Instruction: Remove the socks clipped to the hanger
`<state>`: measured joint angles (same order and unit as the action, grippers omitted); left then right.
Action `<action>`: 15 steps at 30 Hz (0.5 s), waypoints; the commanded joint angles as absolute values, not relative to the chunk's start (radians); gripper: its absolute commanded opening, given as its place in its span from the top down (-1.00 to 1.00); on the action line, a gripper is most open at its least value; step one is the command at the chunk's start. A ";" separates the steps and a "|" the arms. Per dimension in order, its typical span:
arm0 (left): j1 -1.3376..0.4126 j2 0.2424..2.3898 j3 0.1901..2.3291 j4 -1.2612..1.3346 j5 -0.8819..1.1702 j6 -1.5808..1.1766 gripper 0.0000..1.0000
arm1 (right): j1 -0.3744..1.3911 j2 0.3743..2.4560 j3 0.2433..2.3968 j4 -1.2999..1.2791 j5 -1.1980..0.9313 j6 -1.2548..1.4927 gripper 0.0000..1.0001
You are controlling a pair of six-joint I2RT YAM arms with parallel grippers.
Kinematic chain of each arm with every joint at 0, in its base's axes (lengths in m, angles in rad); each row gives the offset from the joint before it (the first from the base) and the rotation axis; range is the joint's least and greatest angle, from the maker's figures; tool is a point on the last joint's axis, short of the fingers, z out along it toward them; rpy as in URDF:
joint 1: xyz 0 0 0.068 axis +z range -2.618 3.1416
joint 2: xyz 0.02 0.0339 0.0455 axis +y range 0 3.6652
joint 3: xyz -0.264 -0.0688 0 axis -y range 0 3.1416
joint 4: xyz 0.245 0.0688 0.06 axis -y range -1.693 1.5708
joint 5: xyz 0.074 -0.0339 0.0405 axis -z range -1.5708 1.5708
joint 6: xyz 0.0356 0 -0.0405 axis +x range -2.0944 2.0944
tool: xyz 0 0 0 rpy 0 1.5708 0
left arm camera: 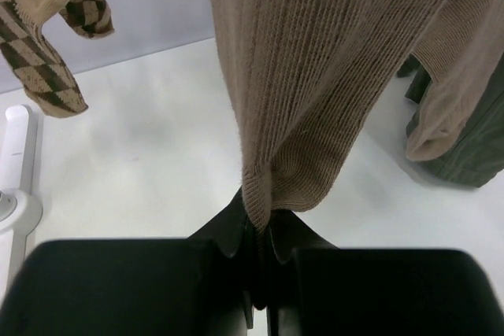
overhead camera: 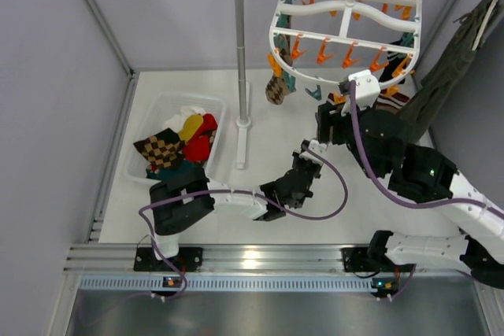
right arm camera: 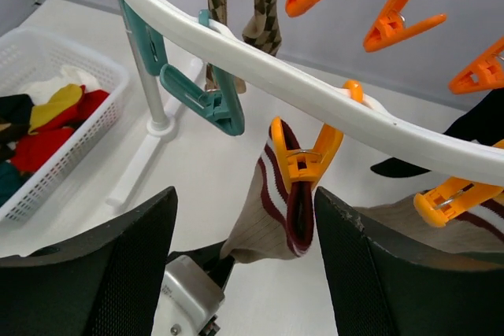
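Observation:
The white hanger [overhead camera: 346,37] hangs from the rail, its rim [right arm camera: 260,68] close in the right wrist view. An orange clip [right arm camera: 303,159] holds a tan sock [right arm camera: 276,210] by its white and dark-red cuff. My right gripper [right arm camera: 244,194] is open, one finger [right arm camera: 102,273] on each side of that clip and cuff; it also shows in the top view [overhead camera: 335,116]. My left gripper [left arm camera: 260,230] is shut on that sock's lower end [left arm camera: 315,76], below the hanger [overhead camera: 311,153]. An argyle sock [overhead camera: 276,88] hangs at the frame's left. Another striped sock [right arm camera: 449,222] is clipped to the right.
A white basket [overhead camera: 150,108] with coloured socks stands at the left. The grey pole [overhead camera: 240,53] and its white foot [right arm camera: 138,167] stand between basket and hanger. The olive-green garment [overhead camera: 457,60] hangs at the right. Teal clips [right arm camera: 209,100] hang near the clip.

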<state>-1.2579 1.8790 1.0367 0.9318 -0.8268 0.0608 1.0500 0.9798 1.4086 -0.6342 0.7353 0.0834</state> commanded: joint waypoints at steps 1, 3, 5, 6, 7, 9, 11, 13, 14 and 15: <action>-1.259 1.816 1.016 0.994 -0.819 0.037 1.00 | 1.045 0.991 1.465 -0.551 0.822 0.035 -0.35; -1.259 1.812 1.009 0.994 -0.818 0.037 1.00 | 1.035 1.014 1.463 -0.529 0.836 0.028 -0.32; -1.259 1.807 1.006 0.994 -0.815 0.035 1.00 | 1.023 1.023 1.456 -0.511 0.836 0.020 -0.31; -1.259 1.802 1.005 0.994 -0.816 0.035 1.00 | 1.011 1.028 1.451 -0.496 0.835 0.017 -0.30; -1.259 1.802 1.005 0.994 -0.815 0.035 1.00 | 1.006 1.029 1.448 -0.488 0.836 0.011 -0.29; -1.259 1.801 1.002 0.994 -0.819 0.038 1.00 | 0.991 1.029 1.448 -0.482 0.830 0.009 -0.29; -1.258 1.798 1.002 0.994 -0.818 0.040 1.00 | 0.982 1.028 1.444 -0.465 0.813 0.011 -0.30; -1.258 1.798 1.002 0.994 -0.818 0.043 1.00 | 0.971 1.029 1.436 -0.448 0.795 0.009 -0.34; -1.259 1.796 1.000 0.994 -0.816 0.043 1.00 | 0.965 1.034 1.434 -0.440 0.784 -0.024 -0.37; -1.259 1.795 0.999 0.994 -0.808 0.043 1.00 | 0.951 1.040 1.428 -0.433 0.772 -0.029 -0.39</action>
<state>-1.2579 1.8511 1.0088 0.9344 -0.8230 0.0536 0.9806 1.0321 1.4090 -0.5182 0.7952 0.0147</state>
